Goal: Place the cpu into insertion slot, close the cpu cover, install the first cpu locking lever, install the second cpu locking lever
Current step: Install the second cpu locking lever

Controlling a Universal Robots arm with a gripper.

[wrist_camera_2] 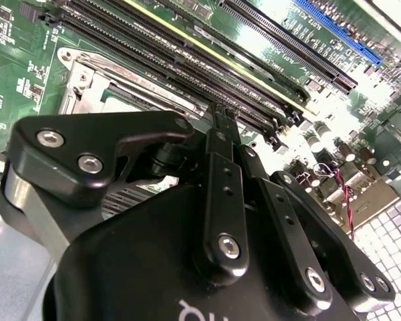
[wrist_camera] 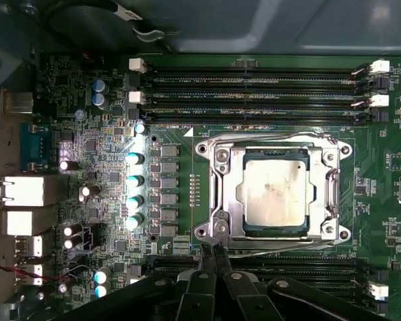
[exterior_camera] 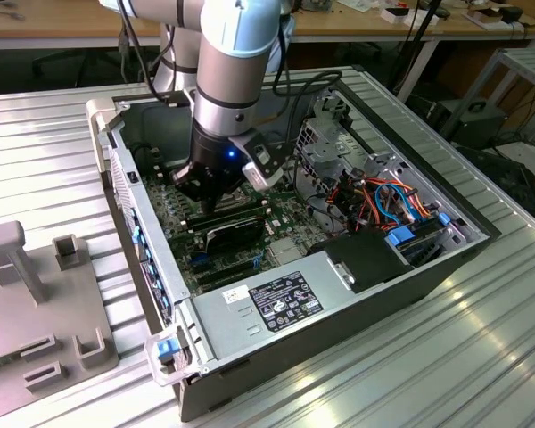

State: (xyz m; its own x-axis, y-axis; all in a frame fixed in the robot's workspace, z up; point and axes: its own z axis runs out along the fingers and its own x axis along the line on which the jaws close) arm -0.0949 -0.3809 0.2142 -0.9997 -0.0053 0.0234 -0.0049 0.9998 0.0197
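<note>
Closest, we see the tool [wrist_camera: 214, 257] with its fingertips pressed together, holding nothing, just beside the edge of the insertion slot [wrist_camera: 217, 224]. Beyond it the cpu [wrist_camera: 275, 190] lies flat in that slot, framed by the lowered cpu cover [wrist_camera: 321, 154]. Farther off, the open computer case [exterior_camera: 428, 267] on the worktop [exterior_camera: 481, 357] contains the green motherboard [wrist_camera: 113, 93]; we leave its white label [exterior_camera: 281, 299] unread.

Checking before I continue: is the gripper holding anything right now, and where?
Nothing is held: the gripper is shut and empty beside the cpu cover, with the cpu already seated.
</note>
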